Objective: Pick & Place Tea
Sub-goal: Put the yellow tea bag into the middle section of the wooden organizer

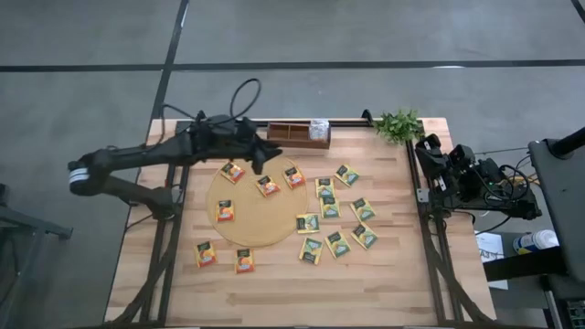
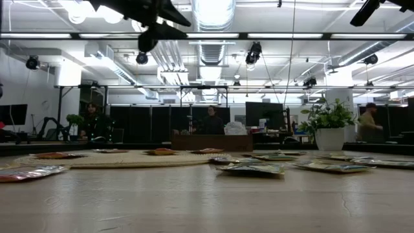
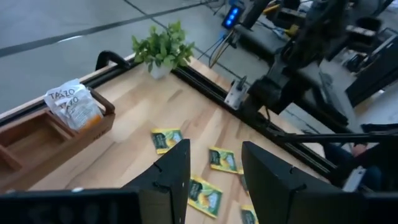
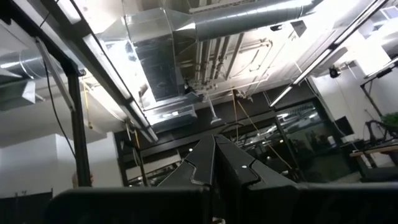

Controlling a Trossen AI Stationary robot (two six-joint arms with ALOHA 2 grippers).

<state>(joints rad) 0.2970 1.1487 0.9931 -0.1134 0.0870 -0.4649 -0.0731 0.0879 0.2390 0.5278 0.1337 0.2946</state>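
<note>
The left gripper [image 1: 266, 157] is held above the far part of the round tan mat [image 1: 239, 230], just near of the wooden tray [image 1: 294, 136] at the table's far edge; its fingers [image 3: 173, 171] are parted with nothing seen between them. White sachets [image 3: 73, 106] are stood in the tray's right compartment. Orange sachets [image 1: 232, 171] are scattered on and near the mat, and green-yellow sachets [image 1: 330, 208] are spread over the table [image 1: 393, 283] to the right. A potted plant [image 1: 398, 124] is placed at the far right corner. The right gripper [image 4: 214, 158] is parked near the table's right edge, fingers pressed together, pointed at the ceiling.
</note>
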